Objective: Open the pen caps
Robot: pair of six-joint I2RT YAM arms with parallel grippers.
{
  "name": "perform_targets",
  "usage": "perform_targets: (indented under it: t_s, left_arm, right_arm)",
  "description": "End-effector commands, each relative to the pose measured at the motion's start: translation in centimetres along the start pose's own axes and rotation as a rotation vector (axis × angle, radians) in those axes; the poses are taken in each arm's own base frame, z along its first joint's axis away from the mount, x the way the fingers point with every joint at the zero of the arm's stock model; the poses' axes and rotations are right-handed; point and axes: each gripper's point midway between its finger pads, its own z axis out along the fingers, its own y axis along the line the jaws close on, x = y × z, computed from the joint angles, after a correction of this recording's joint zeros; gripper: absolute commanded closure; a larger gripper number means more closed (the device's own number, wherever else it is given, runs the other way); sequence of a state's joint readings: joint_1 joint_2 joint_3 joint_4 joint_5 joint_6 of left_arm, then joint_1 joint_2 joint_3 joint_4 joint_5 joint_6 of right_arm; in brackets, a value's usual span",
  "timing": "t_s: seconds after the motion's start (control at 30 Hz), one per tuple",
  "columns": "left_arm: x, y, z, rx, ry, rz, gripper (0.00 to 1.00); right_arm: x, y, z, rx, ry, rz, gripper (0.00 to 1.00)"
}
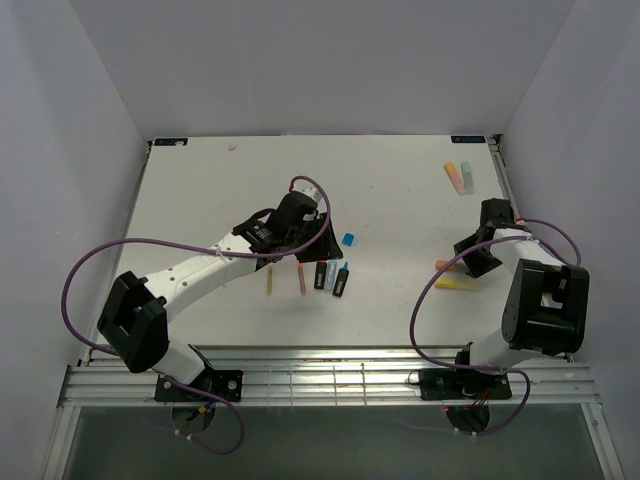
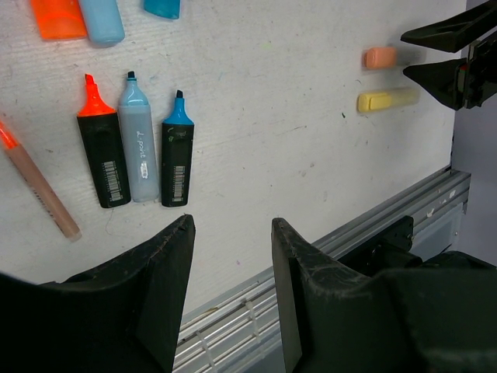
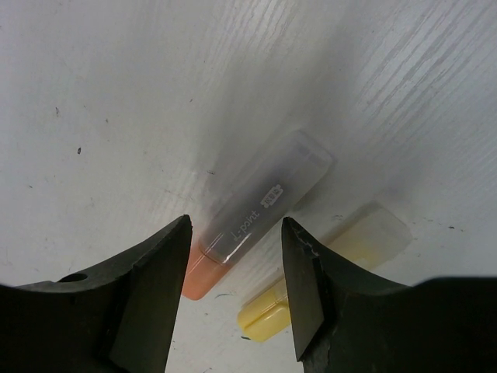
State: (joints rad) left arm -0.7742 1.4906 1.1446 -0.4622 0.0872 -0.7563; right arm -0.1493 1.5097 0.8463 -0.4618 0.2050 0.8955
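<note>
In the left wrist view three uncapped highlighters lie side by side: an orange-tipped black one (image 2: 103,159), a pale blue one (image 2: 138,148) and a blue-tipped black one (image 2: 175,155). Their loose caps lie beyond: orange (image 2: 58,17), pale blue (image 2: 101,19), blue (image 2: 161,8). My left gripper (image 2: 231,225) is open and empty above the table near them. My right gripper (image 3: 235,225) is open, its fingers either side of a capped pen (image 3: 264,194) with an orange cap (image 3: 203,273). A capped yellow pen (image 3: 365,237) with a yellow cap (image 3: 268,311) lies beside it.
Two thin pens (image 1: 271,280) (image 1: 301,280) lie left of the highlighters. More pens (image 1: 458,177) lie at the back right. The blue cap (image 1: 348,239) sits right of the left gripper (image 1: 305,245). A metal rail (image 1: 330,375) runs along the table's near edge.
</note>
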Motion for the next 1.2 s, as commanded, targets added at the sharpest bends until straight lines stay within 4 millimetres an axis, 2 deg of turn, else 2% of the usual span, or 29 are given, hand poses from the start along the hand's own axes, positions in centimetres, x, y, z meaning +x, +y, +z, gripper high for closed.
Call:
perform_targets:
  t_s: [0.0,0.27,0.37,0.47,0.5,0.6,0.7,0.8,0.9,0.93,1.0,1.03,1.07,1.1,1.13,1.17]
  left_arm:
    - [-0.7,-0.9,-0.6,0.037,-0.024,0.014,0.45]
    - [-0.5,-0.9,-0.5,0.042,-0.015,0.011,0.45]
    - [-0.7,-0.9,-0.7,0.041,-0.022,0.01,0.45]
    - [-0.7,-1.0,-0.9,0.042,-0.023,0.01,0.45]
    - [-0.7,-1.0,-0.8,0.041,-0.02,0.011,0.45]
    - [-0.7,-1.1,-0.9,0.041,-0.014,0.008,0.45]
    - [-0.6,-1.2,-1.0,0.041,-0.008,0.006,0.45]
    - [-0.5,-1.7,-1.4,0.058,0.005,0.008,0.46]
    - [-0.3,-2.0,-2.2,0.083,0.009,0.015,0.46]
    - [-0.2,-2.1,-2.4,0.092,0.011,0.016,0.46]
    - [0.3,-2.7,-3.1,0.136,0.027,0.016,0.46]
    - [0.4,-2.9,-3.3,0.157,0.033,0.015,0.46]
    - [0.9,-3.7,-4.0,0.209,0.051,0.02,0.46]
    - [0.8,-4.5,-4.3,0.258,0.045,0.02,0.46]
    - [1.7,-4.2,-4.2,0.278,0.062,0.015,0.46]
    - [2.5,-4.9,-4.7,0.342,0.093,0.022,0.46]
  right_arm:
    - [0.2,0.0,0.7,0.002,0.003,0.022,0.44]
    - [1.0,-0.7,1.8,0.031,0.026,0.025,0.49]
    - [1.6,-0.9,2.4,0.035,0.046,0.025,0.56]
    - [2.0,-1.1,2.7,0.03,0.05,0.022,0.69]
    - [2.0,-1.1,2.7,0.027,0.05,0.018,0.79]
    - [2.1,-0.6,2.6,0.008,0.059,-0.006,0.92]
    - [1.5,0.8,1.5,-0.049,0.026,-0.039,0.92]
    - [1.0,3.3,-0.7,-0.17,-0.004,-0.099,0.92]
    - [1.7,6.4,-4.2,-0.332,-0.043,-0.225,0.92]
    - [2.0,7.7,-6.3,-0.419,-0.054,-0.262,0.92]
    - [4.4,9.6,-9.1,-0.552,-0.036,-0.377,0.92]
    - [5.8,10.9,-11.7,-0.702,-0.023,-0.421,0.92]
    - [7.4,11.8,-13.4,-0.787,-0.01,-0.478,0.92]
    - [8.4,12.1,-14.8,-0.844,-0.003,-0.507,0.92]
    - [9.6,12.7,-17.2,-0.965,-0.011,-0.544,0.92]
    - [11.7,13.1,-18.9,-1.044,0.011,-0.597,0.92]
